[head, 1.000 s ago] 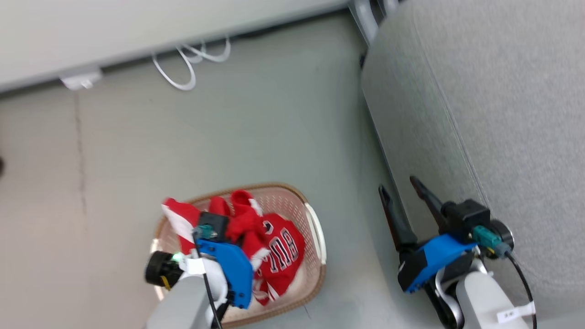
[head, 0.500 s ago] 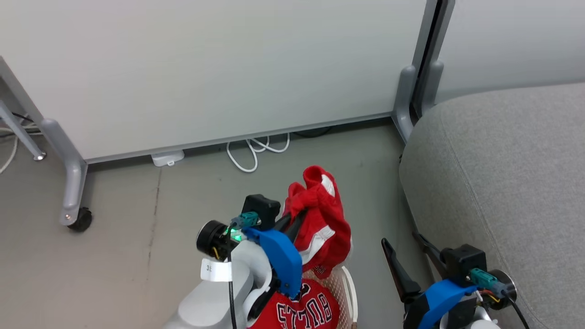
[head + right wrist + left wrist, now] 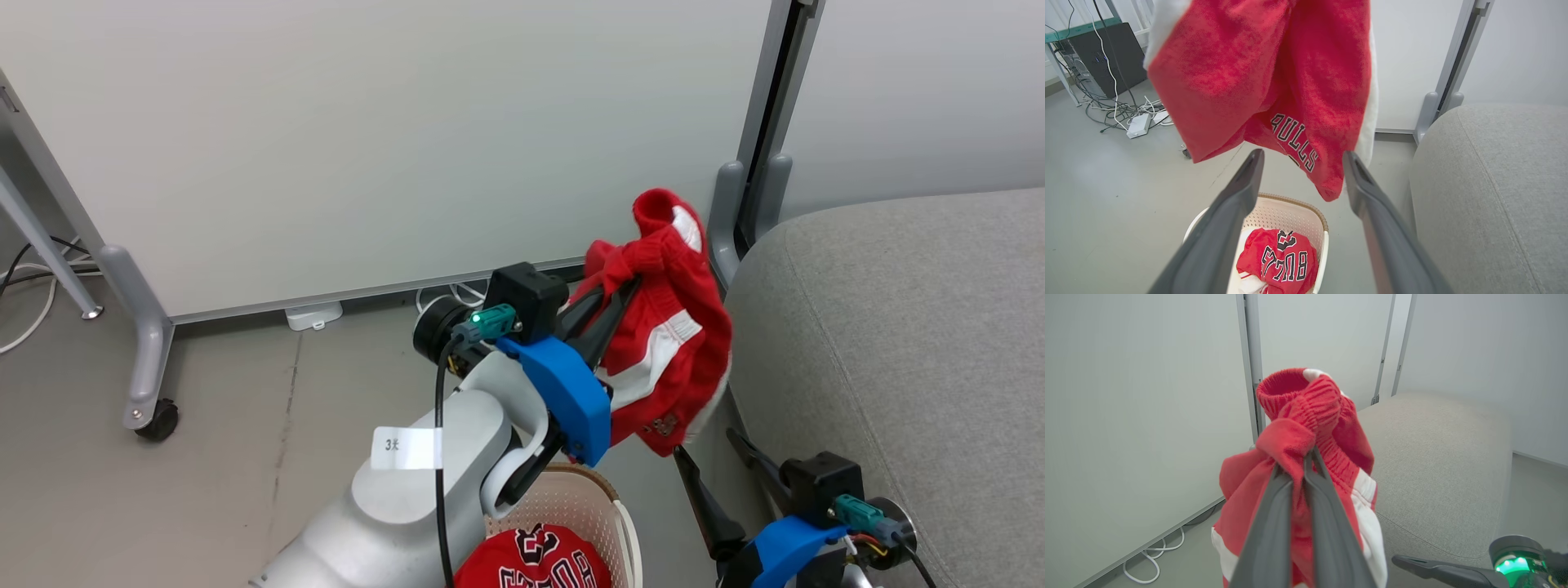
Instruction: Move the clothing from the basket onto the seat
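Observation:
My left gripper [image 3: 624,286] is shut on the bunched waistband of the red shorts [image 3: 669,327], which hang in the air above the basket's right side, just left of the seat's rounded edge. In the left wrist view the dark fingers [image 3: 1274,522] pinch the red shorts [image 3: 1298,412] before the grey seat [image 3: 1433,457]. The red jersey [image 3: 535,563] lies in the cream basket [image 3: 608,498]. My right gripper [image 3: 706,447] stands open, low beside the seat [image 3: 898,327]. From the right wrist the shorts [image 3: 1257,69] dangle over the basket [image 3: 1290,212] and jersey [image 3: 1278,257].
White partition panels stand behind, on grey posts; one leg has a castor [image 3: 155,420]. White cables [image 3: 441,298] and a white power block [image 3: 314,314] lie at the wall's foot. A dark computer box [image 3: 1110,53] with tangled cables sits far left.
The head camera has tilted up. My left gripper has lifted the shorts out of the basket, up and rightward toward the seat. The jersey stays in the basket; the right gripper stays open.

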Controlling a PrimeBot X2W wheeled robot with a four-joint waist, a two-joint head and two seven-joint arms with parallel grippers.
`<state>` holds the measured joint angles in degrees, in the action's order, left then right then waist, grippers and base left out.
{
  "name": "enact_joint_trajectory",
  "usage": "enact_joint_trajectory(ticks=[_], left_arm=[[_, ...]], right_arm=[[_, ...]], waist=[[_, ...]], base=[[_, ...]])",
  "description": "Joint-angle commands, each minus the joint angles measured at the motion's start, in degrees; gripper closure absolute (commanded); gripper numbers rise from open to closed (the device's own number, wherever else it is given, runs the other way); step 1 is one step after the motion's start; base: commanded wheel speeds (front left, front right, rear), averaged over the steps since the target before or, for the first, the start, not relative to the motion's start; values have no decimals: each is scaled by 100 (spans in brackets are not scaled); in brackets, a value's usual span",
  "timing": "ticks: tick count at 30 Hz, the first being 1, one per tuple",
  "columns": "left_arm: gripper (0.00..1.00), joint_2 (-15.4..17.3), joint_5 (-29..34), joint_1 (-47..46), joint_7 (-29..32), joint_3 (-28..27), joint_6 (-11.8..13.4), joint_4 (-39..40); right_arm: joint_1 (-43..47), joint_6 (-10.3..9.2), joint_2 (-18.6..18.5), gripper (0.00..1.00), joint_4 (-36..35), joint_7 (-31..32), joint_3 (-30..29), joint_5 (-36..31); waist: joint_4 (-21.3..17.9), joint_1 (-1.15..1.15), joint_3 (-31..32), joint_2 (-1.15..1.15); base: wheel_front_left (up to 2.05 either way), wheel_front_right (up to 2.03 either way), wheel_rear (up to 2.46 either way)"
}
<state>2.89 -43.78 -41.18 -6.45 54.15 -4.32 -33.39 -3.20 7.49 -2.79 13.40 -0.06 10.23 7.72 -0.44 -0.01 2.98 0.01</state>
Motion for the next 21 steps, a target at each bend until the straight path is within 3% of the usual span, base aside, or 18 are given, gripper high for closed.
enact_joint_trajectory(ticks=[1, 10, 21], left_arm=[[100, 2, -55, -123, -33, 45, 49, 41], [100, 2, -387, -319, -160, 395, 202, -16], [100, 0, -686, -491, -299, 747, 263, -146]], right_arm=[[76, 1, -18, 0, -51, 16, 4, 18], [85, 1, -18, 0, -110, 39, 24, 35], [-258, 1, -20, 0, -98, 36, 486, 279]], waist=[[-7, 1, -2, -1], [-26, 1, -51, -1], [-3, 1, -115, -1]], base=[[0, 0, 0], [0, 0, 0], [0, 0, 0]])
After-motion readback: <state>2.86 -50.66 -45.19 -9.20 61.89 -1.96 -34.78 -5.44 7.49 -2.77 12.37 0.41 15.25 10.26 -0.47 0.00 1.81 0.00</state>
